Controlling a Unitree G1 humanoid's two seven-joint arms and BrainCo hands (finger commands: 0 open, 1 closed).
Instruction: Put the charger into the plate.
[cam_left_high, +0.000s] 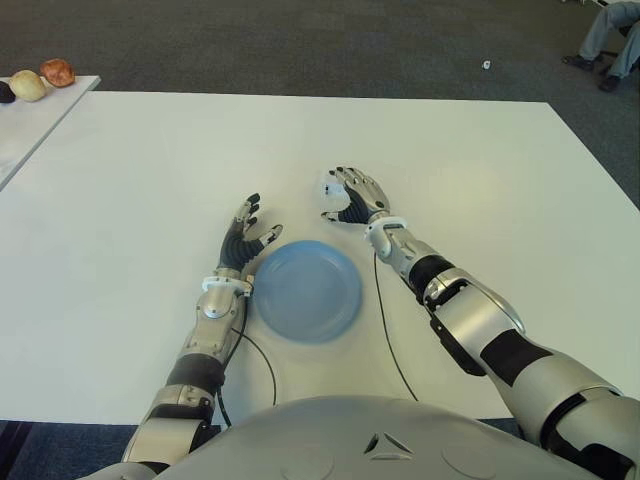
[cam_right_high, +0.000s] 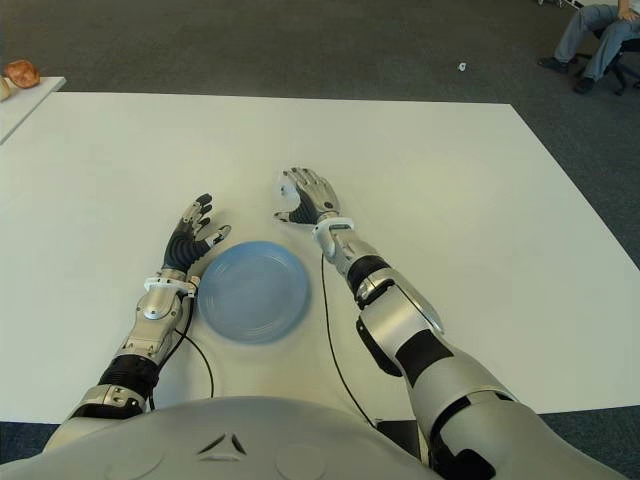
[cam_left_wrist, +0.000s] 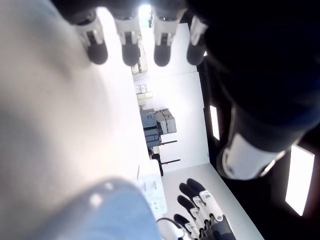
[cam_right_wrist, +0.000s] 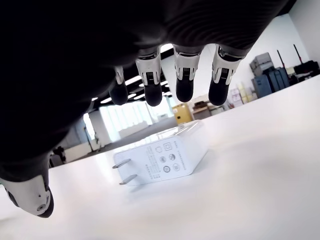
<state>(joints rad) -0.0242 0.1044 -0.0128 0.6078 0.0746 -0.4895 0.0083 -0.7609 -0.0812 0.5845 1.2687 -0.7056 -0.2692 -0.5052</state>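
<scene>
Left hand (cam_left_high: 247, 234) shows at the 10 o'clock edge of the round pale-blue plastic plate (cam_left_high: 306, 290), fingers spread and relaxed, holding nothing; idle. The plate lies flat on the white rectangular table (cam_left_high: 150, 180), empty. At the plate's 1 o'clock, just beyond its rim, the right hand (cam_left_high: 352, 197) hovers over the small white boxy wall charger (cam_right_wrist: 165, 156). The right wrist view shows the charger lying on its side on the table, two metal prongs (cam_right_wrist: 125, 171) pointing outward, the fingertips (cam_right_wrist: 183, 90) hanging above it, uncurled and not yet in contact. Nothing is grasped. Risks, as judged: the smooth, low casing offers little purchase, so closing fingers may push it across the slick tabletop rather than capture it; a shallow pinch could let it slip during transfer; a release from height may see it bounce or skid off the shallow plate.
</scene>
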